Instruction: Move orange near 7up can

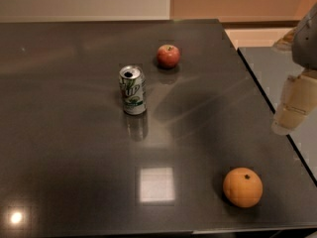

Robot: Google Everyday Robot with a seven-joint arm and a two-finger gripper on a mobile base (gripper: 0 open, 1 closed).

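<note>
The orange lies on the dark table near its front right corner, stem dimple up. The 7up can stands upright near the table's middle, well to the left of and behind the orange. My gripper hangs at the right edge of the view, over the table's right edge, above and to the right of the orange and apart from it. It holds nothing that I can see.
A small red apple sits behind and to the right of the can. The table's right edge runs diagonally under the gripper, with a second grey surface beyond it. A wall stands behind.
</note>
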